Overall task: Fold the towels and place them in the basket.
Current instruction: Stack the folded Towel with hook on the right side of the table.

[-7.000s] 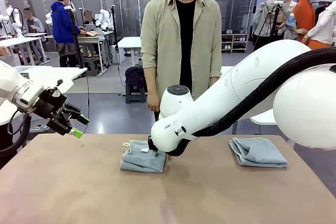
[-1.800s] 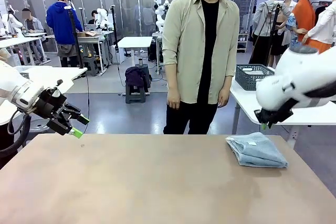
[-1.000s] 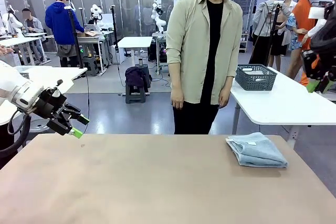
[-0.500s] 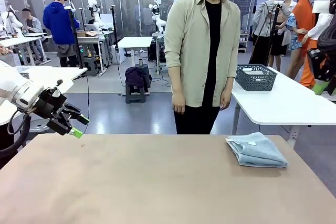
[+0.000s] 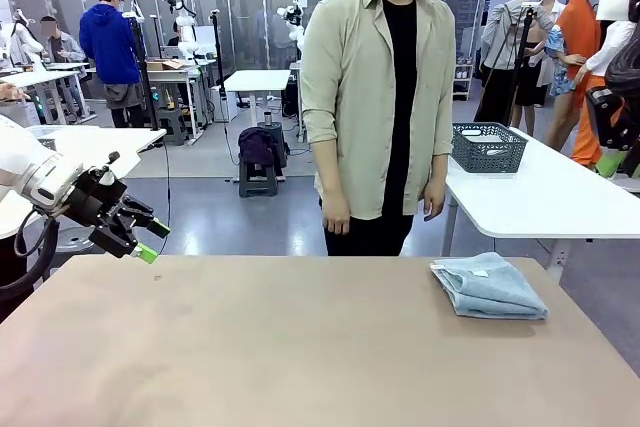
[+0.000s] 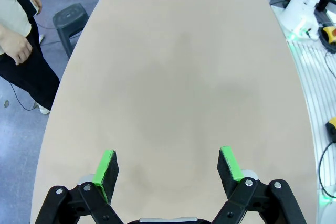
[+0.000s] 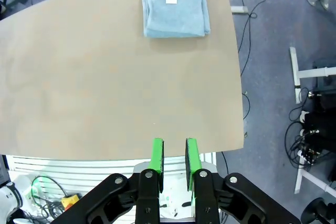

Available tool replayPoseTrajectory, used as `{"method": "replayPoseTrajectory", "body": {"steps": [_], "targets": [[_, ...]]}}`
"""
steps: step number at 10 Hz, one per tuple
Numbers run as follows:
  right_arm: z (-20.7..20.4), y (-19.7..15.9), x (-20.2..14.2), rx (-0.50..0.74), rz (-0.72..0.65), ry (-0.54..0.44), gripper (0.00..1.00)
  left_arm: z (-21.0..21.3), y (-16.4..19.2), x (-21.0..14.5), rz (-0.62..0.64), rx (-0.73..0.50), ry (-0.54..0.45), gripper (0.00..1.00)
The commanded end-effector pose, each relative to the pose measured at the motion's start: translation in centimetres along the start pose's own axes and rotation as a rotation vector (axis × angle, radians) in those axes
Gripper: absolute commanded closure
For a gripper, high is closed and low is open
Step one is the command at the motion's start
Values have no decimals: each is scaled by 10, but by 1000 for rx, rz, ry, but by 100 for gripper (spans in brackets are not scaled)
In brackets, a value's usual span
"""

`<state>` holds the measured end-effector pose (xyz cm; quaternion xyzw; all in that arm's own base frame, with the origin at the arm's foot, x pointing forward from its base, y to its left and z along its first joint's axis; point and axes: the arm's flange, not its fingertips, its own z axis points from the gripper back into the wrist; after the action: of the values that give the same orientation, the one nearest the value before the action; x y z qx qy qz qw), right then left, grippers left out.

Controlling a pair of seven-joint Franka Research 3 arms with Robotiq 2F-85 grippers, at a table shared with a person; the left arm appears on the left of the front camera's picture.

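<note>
A dark grey rectangular plastic basket with lattice-mesh sides [image 5: 489,147] stands on a white side table [image 5: 545,204] beyond the far right corner of the worktop; what lies inside it cannot be made out past its rim. On the tan worktop [image 5: 300,347] one pale grey-blue folded terry towel [image 5: 489,287] lies near the far right corner, a small white label on its top. In the right wrist view the same towel [image 7: 174,8] shows a small white loop at one corner, close to the worktop's edge.

The left gripper [image 5: 145,242] hangs above the far left corner of the worktop, its green-padded fingers [image 6: 107,167] wide apart with nothing between them. The right gripper [image 7: 174,156] is held high beyond the worktop's edge, its fingers close together with only a narrow gap, holding nothing. In the front view only a dark part of the right arm is seen at the right border, cut off by it.

A person in a pale olive shirt [image 5: 375,97] stands at the far edge, both hands down.
</note>
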<state>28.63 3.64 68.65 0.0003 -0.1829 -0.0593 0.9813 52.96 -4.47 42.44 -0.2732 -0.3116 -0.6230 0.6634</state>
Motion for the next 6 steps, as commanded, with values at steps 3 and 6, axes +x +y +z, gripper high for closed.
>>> {"method": "replayPoseTrajectory", "body": {"steps": [3,6], "targets": [[0,-1,2,3,-12,2,76,1,-1,1,-7,-2,6,4],[0,-1,2,3,-12,2,76,1,-1,1,-7,-2,6,4]]}}
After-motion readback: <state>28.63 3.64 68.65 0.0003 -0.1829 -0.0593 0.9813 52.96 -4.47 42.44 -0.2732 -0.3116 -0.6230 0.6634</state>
